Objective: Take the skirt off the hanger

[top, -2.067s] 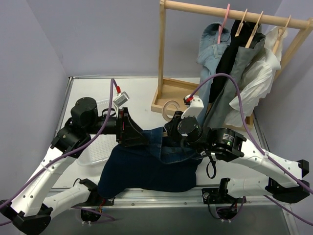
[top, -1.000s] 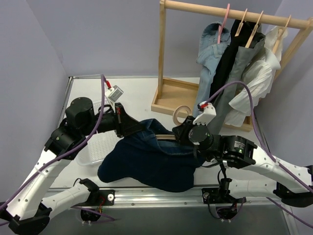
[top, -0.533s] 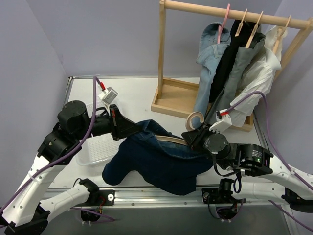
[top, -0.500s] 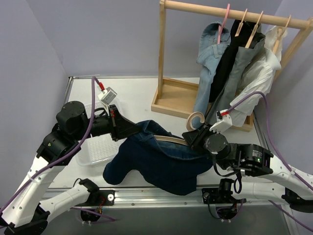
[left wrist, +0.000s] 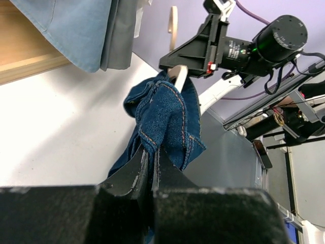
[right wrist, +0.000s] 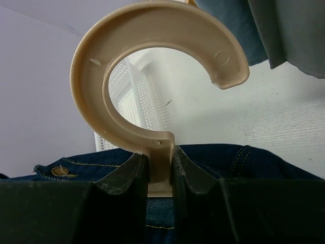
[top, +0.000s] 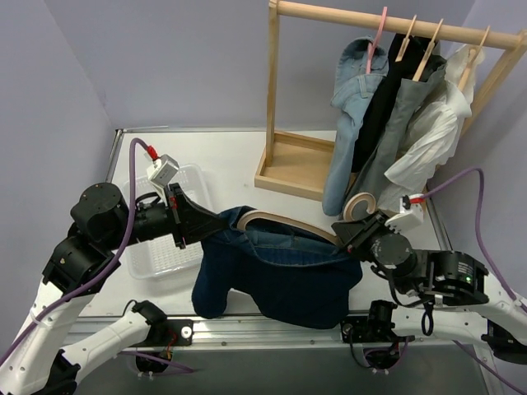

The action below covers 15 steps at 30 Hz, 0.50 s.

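The skirt in hand is dark-blue denim, and it hangs stretched between both arms over the table's front. My left gripper is shut on its waistband; the left wrist view shows the fingers pinching bunched denim. The hanger is beige, and its curved arm lies bare along the top of the waistband. My right gripper is shut on the hanger's neck just under the hook, with the skirt's denim below the jaws. The hanger also shows far off in the left wrist view.
A wooden rack at the back right carries a light-blue denim garment, a black one, a long grey one and a white blouse. A pink hanger is on its rail. A white perforated tray lies under the left arm.
The right gripper has carried the hanger to the right while the left gripper pulled the waistband left. The skirt is now stretched out and more of the hanger's arm is bare.
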Each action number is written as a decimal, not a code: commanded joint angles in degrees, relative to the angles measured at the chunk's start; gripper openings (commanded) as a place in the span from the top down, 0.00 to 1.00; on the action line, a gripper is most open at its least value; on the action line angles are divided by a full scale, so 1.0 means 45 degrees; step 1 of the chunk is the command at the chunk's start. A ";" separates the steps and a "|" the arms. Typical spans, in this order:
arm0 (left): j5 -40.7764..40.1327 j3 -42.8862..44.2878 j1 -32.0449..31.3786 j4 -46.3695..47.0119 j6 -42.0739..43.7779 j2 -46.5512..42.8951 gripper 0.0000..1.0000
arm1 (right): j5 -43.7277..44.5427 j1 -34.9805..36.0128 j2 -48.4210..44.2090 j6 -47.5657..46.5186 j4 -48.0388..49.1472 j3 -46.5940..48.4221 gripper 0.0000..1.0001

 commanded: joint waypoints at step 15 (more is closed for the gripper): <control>0.1672 -0.1752 0.0170 0.2710 -0.0560 0.0467 0.98 | 0.0304 -0.0247 -0.1655 -0.2918 0.3209 -0.0148 1.00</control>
